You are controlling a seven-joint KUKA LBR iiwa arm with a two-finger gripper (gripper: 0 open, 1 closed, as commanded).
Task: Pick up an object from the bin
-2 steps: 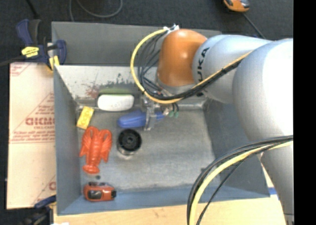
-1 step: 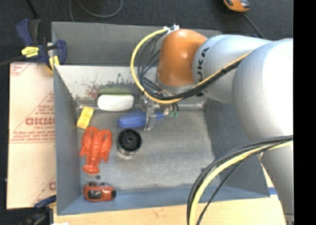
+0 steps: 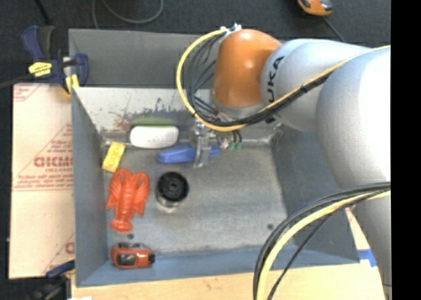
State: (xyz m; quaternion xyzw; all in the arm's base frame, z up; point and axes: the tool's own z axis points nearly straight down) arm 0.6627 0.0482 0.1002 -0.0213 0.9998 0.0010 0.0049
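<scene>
My gripper [image 3: 200,142] hangs low near the back wall of the bin, right at the right end of a blue flat piece [image 3: 174,156]; blue shows on both sides of it. A white oval thing [image 3: 154,136] lies just left of the gripper against the back wall, with a green thing [image 3: 155,122] behind it. A black round knob-like thing [image 3: 172,187] sits a little in front and to the left of the gripper.
A red-orange toy lobster [image 3: 127,199] lies at the left, a yellow block [image 3: 113,156] is beyond it by the left wall, and a small orange toy car [image 3: 132,256] sits in the front left corner. The arm with its orange cover and cables spans the bin's right side.
</scene>
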